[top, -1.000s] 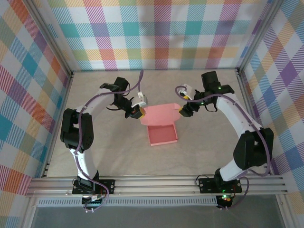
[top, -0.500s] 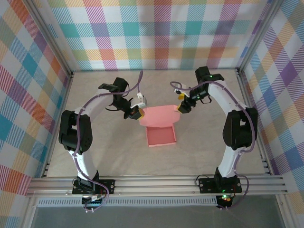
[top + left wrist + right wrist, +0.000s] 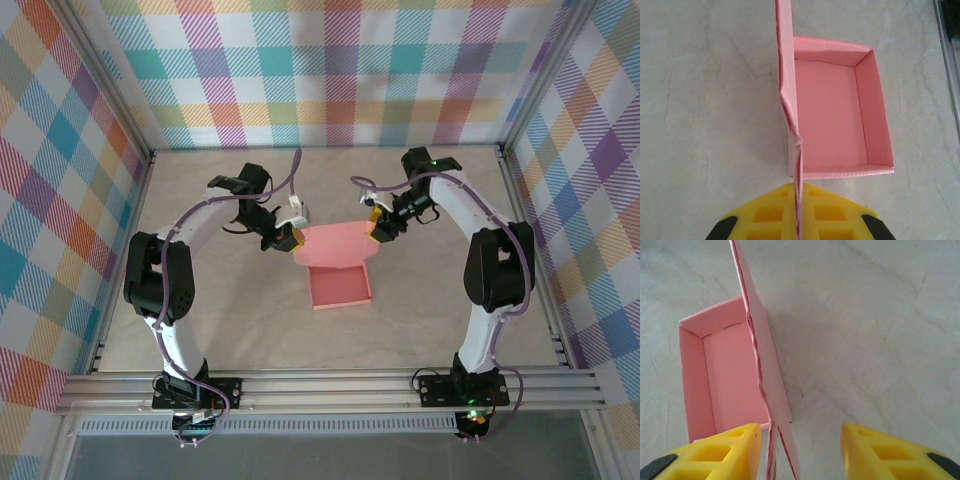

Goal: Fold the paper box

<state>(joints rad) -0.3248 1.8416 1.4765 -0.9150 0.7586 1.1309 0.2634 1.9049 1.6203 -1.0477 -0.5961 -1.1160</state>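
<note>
Two claws meet the raised lid (image 3: 335, 246) of the box (image 3: 342, 287) sitting on the tabletop (image 3: 230, 320), its long edge running claw to claw: left claw (image 3: 799, 202) pinching the left end, right claw (image 3: 800, 440) spread astride the right end.

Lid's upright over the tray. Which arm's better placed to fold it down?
Probably left: the left claw is shut on the lid edge of the paper box; the right claw is open, only straddling the other edge.
</note>
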